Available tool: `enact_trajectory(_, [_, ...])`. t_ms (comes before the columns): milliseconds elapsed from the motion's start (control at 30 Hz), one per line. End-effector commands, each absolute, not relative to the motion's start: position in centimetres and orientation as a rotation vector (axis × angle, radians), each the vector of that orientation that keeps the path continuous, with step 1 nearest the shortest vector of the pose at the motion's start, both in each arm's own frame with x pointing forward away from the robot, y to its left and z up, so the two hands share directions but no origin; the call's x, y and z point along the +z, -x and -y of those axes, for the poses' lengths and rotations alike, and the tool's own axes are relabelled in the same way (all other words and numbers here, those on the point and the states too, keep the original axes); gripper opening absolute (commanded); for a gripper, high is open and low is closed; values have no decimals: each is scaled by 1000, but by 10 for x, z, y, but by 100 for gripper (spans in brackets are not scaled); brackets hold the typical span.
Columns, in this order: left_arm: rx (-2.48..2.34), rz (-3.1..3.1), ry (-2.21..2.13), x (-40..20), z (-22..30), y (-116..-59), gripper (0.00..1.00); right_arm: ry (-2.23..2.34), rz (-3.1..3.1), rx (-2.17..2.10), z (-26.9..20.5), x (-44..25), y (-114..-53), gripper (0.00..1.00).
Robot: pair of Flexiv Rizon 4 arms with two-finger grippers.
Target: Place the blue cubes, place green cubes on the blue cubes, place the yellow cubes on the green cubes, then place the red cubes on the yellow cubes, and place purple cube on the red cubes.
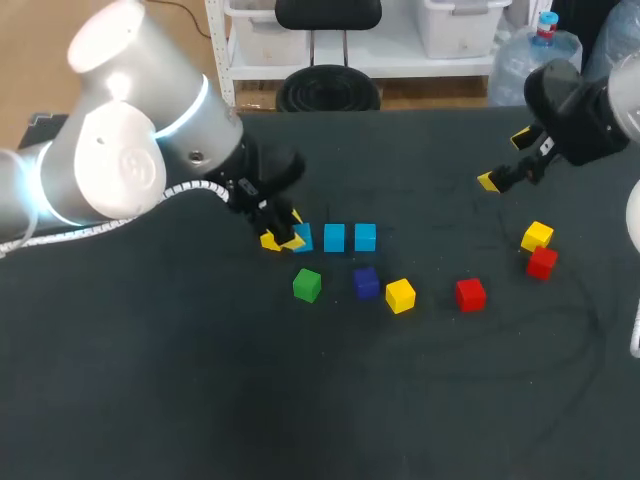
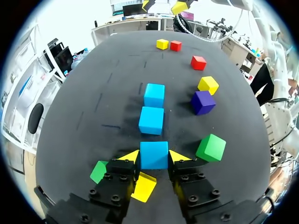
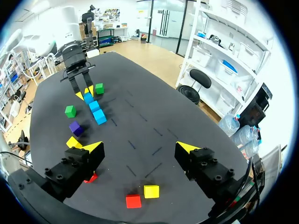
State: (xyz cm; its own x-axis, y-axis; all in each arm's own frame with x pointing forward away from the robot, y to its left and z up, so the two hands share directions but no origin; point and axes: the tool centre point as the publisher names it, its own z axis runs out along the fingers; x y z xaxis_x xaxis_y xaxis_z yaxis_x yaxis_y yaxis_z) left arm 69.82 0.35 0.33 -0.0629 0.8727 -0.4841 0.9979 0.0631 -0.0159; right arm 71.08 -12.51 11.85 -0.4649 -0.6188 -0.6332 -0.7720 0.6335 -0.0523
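Three blue cubes (image 1: pixel 334 237) line the surface (image 1: pixel 200 400) middle; left end effector (image 2: pixel 154 157) grips the end cube (image 2: pixel 154 151); right end effector (image 3: pixel 140 147) hangs open near the far edge.

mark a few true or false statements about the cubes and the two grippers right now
1. Three blue cubes stand in a row on the table. True.
2. The purple cube sits on top of a red cube. False: it rests on the table, beside a yellow cube.
3. The right gripper holds a yellow cube. False: its fingers are wide open with nothing between them.
4. The left gripper has the end blue cube of the row between its fingers. True.
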Motion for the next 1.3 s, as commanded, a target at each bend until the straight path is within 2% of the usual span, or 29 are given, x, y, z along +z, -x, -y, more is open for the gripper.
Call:
enact_trajectory(33, [-509,-2000,-1884,2,-2,-702,0,1078,-2234,314,125,119,-710,100])
enact_trajectory(1300, [-527,-1965,-1938,-2,2,-705,0,1078,-2234,314,125,119,-710,100])
